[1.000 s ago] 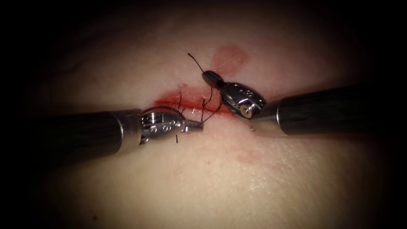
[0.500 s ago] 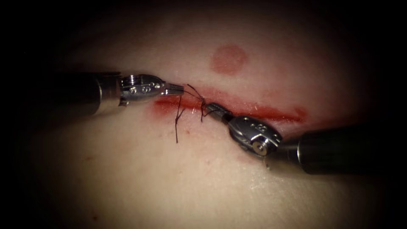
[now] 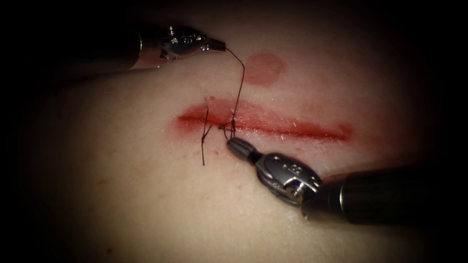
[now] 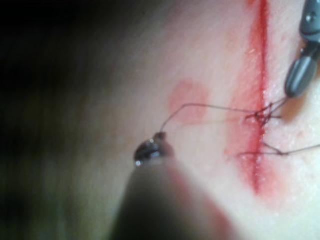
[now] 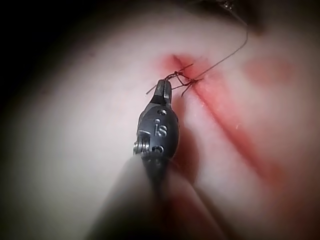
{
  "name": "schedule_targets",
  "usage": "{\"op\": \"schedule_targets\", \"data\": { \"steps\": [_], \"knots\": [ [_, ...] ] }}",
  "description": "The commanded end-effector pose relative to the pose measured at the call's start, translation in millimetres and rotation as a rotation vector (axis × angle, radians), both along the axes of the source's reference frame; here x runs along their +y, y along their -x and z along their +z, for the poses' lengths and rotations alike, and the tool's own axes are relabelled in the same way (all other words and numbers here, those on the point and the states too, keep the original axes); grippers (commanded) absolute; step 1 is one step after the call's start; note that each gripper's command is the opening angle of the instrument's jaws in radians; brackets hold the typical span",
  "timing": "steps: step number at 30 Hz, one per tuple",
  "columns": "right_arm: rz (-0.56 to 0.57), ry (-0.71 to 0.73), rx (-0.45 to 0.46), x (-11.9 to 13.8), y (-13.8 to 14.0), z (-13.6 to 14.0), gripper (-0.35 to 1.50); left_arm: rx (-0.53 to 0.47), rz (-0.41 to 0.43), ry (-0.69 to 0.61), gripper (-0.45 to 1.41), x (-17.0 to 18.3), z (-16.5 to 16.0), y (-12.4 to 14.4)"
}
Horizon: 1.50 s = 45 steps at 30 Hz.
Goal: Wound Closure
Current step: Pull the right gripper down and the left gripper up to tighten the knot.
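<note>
The cut [image 3: 273,125] runs across the tissue [image 3: 195,209], red along its length. Near its left end sits a knot [image 3: 230,125] of dark thread. My left tool [image 3: 220,46] is far above the cut with its jaws shut on the thread [image 3: 241,83], which runs slack, with a bend in it, down to the knot. My right tool [image 3: 233,144] lies just below the knot, jaws shut on the short thread end. The left wrist view has the left tool [image 4: 150,150], thread [image 4: 210,106], knot [image 4: 262,116] and right tool [image 4: 299,77]. The right wrist view has the right tool [image 5: 162,90] at the knot [image 5: 176,76].
An earlier stitch [image 3: 206,127] crosses the cut left of the knot, with a loose tail [image 3: 203,153] hanging below it. A round red mark [image 3: 263,68] lies above the cut. Red fluid stains the cut's edges [image 5: 225,115].
My left tool rose from below the cut to far above it, drawing the thread out long. My right tool crossed from above the cut to below it, and the knot drew down.
</note>
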<state>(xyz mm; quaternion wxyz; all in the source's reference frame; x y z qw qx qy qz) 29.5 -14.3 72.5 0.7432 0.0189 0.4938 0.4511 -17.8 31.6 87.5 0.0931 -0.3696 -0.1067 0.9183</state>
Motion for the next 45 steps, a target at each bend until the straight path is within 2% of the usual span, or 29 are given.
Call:
{"op": "schedule_targets", "data": {
  "steps": [1,5,13,18,22,26,34,41,45],
  "knots": [
    [-0.022,-0.002,0.016,-2.0,-0.9,0.7,-0.35,-0.002,0.002,0.003,-0.45,0.6,0.7,0.6],
    [-0.108,-0.005,0.034,-3.5,-1.4,0.9,-0.35,-0.002,-0.001,0.002,-0.45,1.7,0.8,1.1],
    [-0.281,0.009,0.066,-4.2,-1.2,-0.1,-0.35,0.000,-0.001,0.005,-0.45,2.4,1.1,1.2],
    [-0.387,-0.001,0.101,-6.9,-1.8,-1.7,-0.35,-0.006,-0.024,0.004,-0.45,4.8,1.5,1.2],
    [-0.396,0.004,0.100,-7.2,-1.7,-2.3,-0.35,-0.018,-0.063,0.007,-0.45,7.4,1.8,1.7],
    [-0.385,0.012,0.073,-6.1,-0.3,-1.9,-0.35,-0.049,-0.134,0.043,-0.45,11.1,2.5,2.8],
    [-0.375,0.018,0.055,-6.3,1.5,-1.6,-0.35,-0.050,-0.178,0.076,-0.45,14.4,3.4,3.7],
    [-0.373,0.019,0.054,-6.2,1.3,-1.3,-0.35,-0.047,-0.168,0.086,-0.45,12.5,3.5,4.1],
    [-0.372,0.017,0.054,-6.1,1.3,-1.4,-0.35,-0.056,-0.148,0.085,-0.45,9.2,2.3,3.1]
  ]
}}
